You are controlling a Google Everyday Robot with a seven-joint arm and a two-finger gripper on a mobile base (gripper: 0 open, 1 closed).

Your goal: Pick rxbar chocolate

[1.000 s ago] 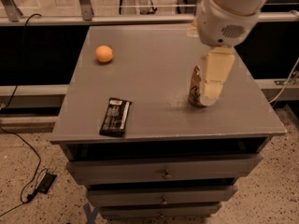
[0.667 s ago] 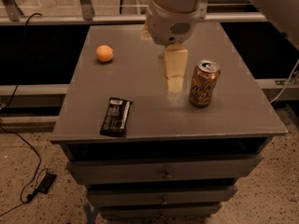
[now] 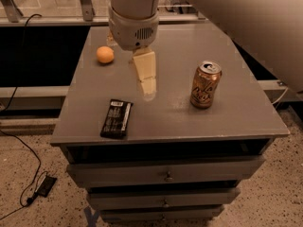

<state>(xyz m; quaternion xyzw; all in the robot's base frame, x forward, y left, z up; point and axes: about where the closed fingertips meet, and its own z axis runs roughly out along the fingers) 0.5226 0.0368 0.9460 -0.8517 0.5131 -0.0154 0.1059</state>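
Note:
The rxbar chocolate (image 3: pixel 116 118) is a flat black wrapper with a pale stripe, lying near the front left edge of the grey cabinet top (image 3: pixel 236 112). My gripper (image 3: pixel 148 88) hangs from the big white arm over the middle of the top, above and to the right of the bar and clear of it. One pale finger (image 3: pixel 146 72) shows clearly, pointing down, the other mostly hidden behind the hand, with nothing held in view.
A copper-orange drink can (image 3: pixel 205 84) stands upright to the right of the gripper. A small orange ball (image 3: pixel 105 55) lies at the back left. Drawers sit under the top. A black cable and adapter (image 3: pixel 45 185) lie on the floor at left.
The arm has swung left across the top, from over the can to the middle, uncovering the can. The bar, can and ball have not moved.

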